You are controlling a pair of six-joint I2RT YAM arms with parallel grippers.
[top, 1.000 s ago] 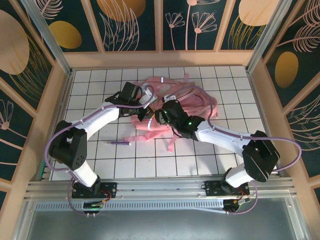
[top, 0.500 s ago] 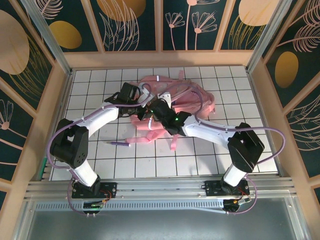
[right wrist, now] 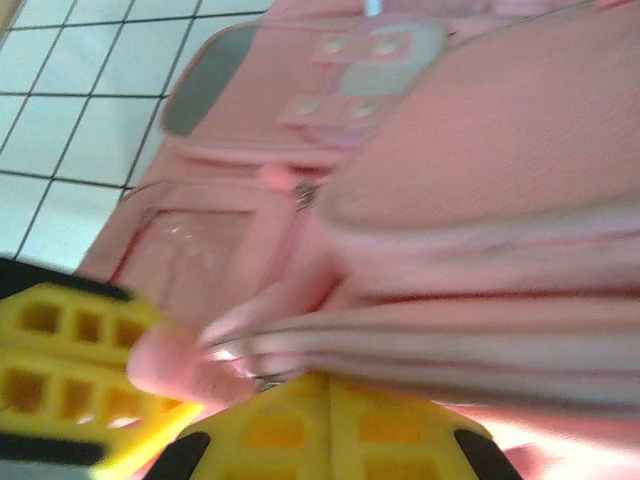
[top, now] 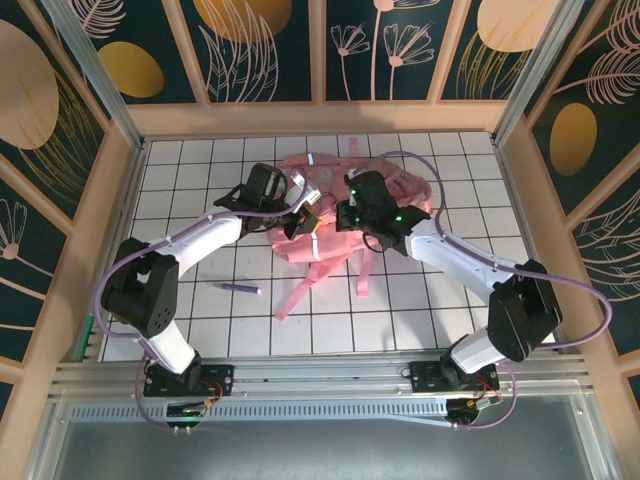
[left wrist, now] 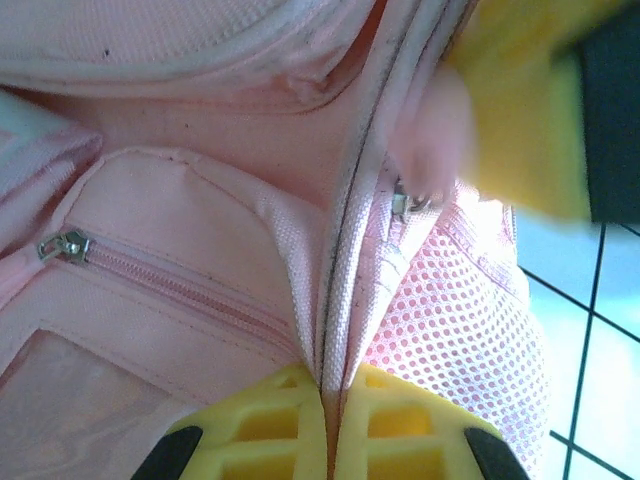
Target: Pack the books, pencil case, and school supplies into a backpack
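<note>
The pink backpack (top: pixel 385 190) lies at the middle back of the tiled table, its straps trailing toward me. My left gripper (top: pixel 303 207) is shut on a fold of the backpack's (left wrist: pixel 200 330) zipper edge, and the fabric runs up from between the yellow fingers (left wrist: pixel 255 430). Just right of it, my right gripper (top: pixel 343 216) is shut at the backpack's (right wrist: pixel 480 150) zipped rim, which lies blurred across the fingertips (right wrist: pixel 390 430) with a metal zip pull (right wrist: pixel 265 380) beside them. A slim purple-looking pen (top: pixel 238 288) lies on the tiles front left. Books and pencil case are out of view.
Loose pink straps (top: pixel 305 285) spread over the tiles in front of the backpack. Wooden walls (top: pixel 105 200) close in the table on the left, right and back. A second zip pull (left wrist: pixel 62 245) sits on a closed pocket zipper.
My right arm has moved slightly to the right and away from me and its jaws have closed. The backpack and its straps have shifted. The left gripper has held its grip.
</note>
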